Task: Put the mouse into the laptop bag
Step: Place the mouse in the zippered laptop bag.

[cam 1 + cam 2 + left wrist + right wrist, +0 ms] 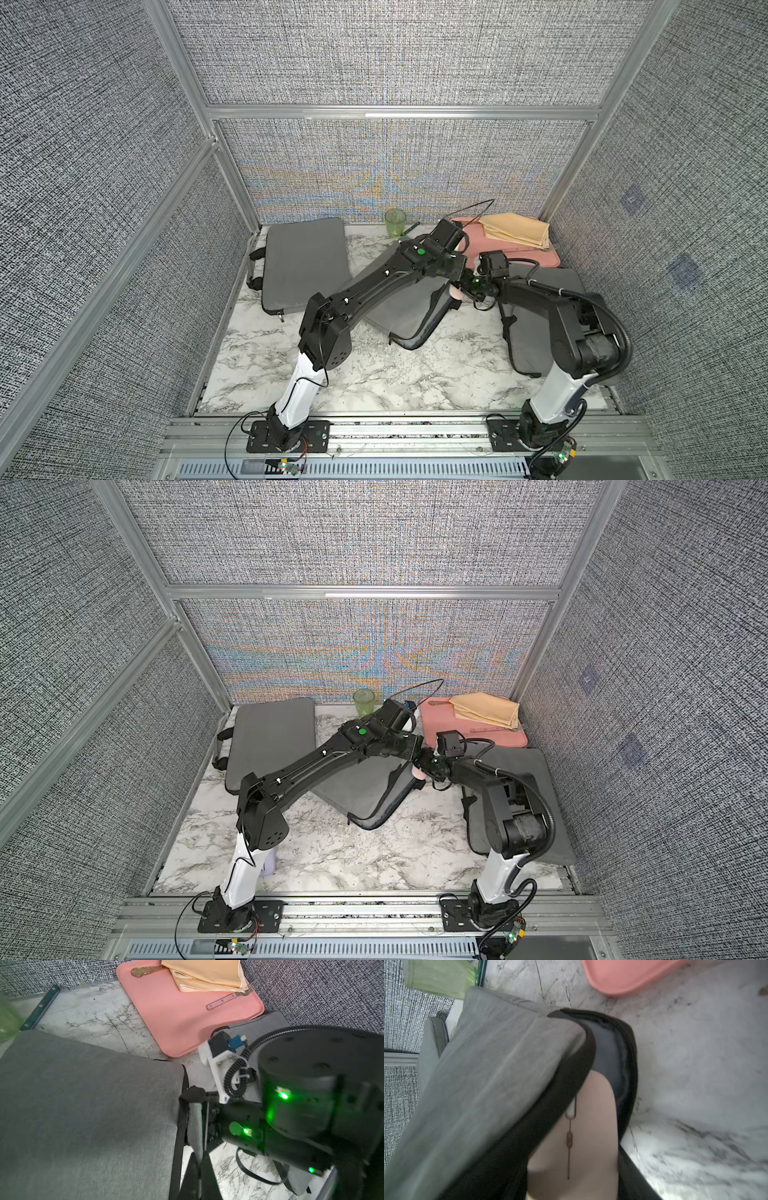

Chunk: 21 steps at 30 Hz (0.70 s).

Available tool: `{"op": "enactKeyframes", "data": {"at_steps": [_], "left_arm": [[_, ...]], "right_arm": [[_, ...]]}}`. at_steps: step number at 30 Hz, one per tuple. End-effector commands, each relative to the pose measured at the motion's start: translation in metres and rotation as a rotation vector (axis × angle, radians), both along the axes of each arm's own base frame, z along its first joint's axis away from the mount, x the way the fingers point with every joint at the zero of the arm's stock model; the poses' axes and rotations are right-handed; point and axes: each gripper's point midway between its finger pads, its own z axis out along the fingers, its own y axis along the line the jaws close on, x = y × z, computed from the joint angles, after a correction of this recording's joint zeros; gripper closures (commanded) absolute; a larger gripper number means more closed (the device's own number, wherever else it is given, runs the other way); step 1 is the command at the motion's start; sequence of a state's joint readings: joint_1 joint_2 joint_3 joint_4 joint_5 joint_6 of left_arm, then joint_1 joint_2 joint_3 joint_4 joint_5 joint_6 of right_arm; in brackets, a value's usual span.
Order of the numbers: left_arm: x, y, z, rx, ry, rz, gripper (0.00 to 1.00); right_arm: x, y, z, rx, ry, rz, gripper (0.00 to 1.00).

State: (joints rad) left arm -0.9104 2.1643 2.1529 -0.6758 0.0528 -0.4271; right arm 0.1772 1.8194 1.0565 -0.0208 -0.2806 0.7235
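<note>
The grey laptop bag (395,309) lies at the middle of the marble table, its zip side open toward the right. In the left wrist view my left gripper (200,1159) is shut on the grey edge of the bag's upper flap (196,1126) and holds it lifted. The pale pink mouse (591,1126) is clamped in my right gripper (574,1178), with its front end inside the dark-lined mouth (610,1053) of the bag. In both top views the mouse (456,293) (417,773) shows only as a small pink patch where the two wrists meet.
A pink tray (536,259) at the back right holds a folded yellow cloth (515,235) and a fork (230,998). A green cup (395,222) stands at the back wall. Two more grey bags lie at back left (305,266) and under the right arm (536,332).
</note>
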Motion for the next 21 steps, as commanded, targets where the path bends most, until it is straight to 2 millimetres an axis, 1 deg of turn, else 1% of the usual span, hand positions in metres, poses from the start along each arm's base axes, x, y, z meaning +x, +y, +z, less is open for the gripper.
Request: {"op": "enactKeyframes", "data": {"at_steps": [1,2,3,6,10,11,13,14,16,19,21], "left_arm": [[0.001,-0.006,0.007,-0.031,-0.010,-0.022,1.00],[0.001,-0.005,0.007,-0.032,-0.008,-0.022,1.00],[0.001,-0.005,0.009,-0.034,-0.009,-0.023,1.00],[-0.001,-0.005,0.011,-0.043,-0.005,-0.028,1.00],[-0.002,-0.004,0.010,-0.044,0.000,-0.030,1.00],[-0.002,-0.004,0.009,-0.044,0.003,-0.030,1.00],[-0.002,-0.003,0.007,-0.046,0.005,-0.028,1.00],[-0.003,-0.002,0.006,-0.047,0.007,-0.027,1.00],[-0.003,-0.002,0.006,-0.052,0.007,-0.031,1.00],[-0.004,-0.003,0.004,-0.064,0.020,-0.039,1.00],[-0.005,-0.003,0.003,-0.071,0.027,-0.040,1.00]], "right_arm": [[0.017,0.012,0.000,0.069,-0.014,0.006,1.00],[0.022,0.015,0.000,0.078,-0.014,0.004,1.00],[0.026,0.015,0.000,0.080,-0.014,0.002,0.97],[0.032,0.015,0.007,0.079,-0.027,-0.007,0.79],[0.031,0.015,0.027,0.083,-0.078,-0.005,0.62],[0.029,0.014,0.029,0.086,-0.080,-0.004,0.57],[0.023,0.013,0.032,0.082,-0.083,-0.005,0.40],[0.020,0.012,0.032,0.080,-0.083,-0.004,0.36],[0.015,0.011,0.030,0.078,-0.085,-0.001,0.32],[0.011,0.013,0.025,0.090,-0.075,0.011,0.32],[0.013,0.016,0.024,0.101,-0.081,0.023,0.33]]}}
